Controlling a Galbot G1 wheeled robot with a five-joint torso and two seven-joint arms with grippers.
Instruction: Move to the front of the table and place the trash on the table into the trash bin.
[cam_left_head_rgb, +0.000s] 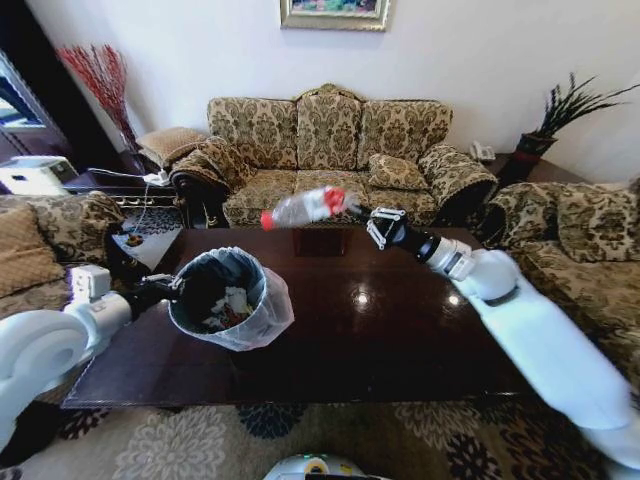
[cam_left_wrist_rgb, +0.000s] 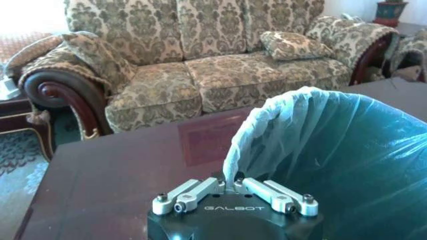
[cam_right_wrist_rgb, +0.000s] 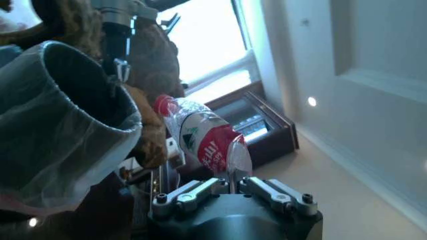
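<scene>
Clear plastic bottle (cam_left_head_rgb: 305, 207) sits clamped in the right pincer (cam_left_head_rgb: 362, 219), up above the desk (cam_left_head_rgb: 400, 330). Left pincer (cam_left_head_rgb: 176, 284) pinches the trash bin (cam_left_head_rgb: 232, 300) rim. I'd get it over the mouth before dropping.

**Readable text: one brand name, one unclear label**

The word "GALBOT" stands in pale capital letters on the black housing of the left gripper (cam_left_wrist_rgb: 235, 186), just behind its two metal fingers, in the left wrist view.

The clear plastic bottle (cam_right_wrist_rgb: 203, 137) carries a red label with white characters and a small green and white triangular mark near its upper edge; in the right wrist view these characters look like Chinese script, but they are too blurred to read with any certainty. In the head view the same bottle (cam_left_head_rgb: 303, 207) shows its label only as a red band near one end, with no legible lettering.
</scene>
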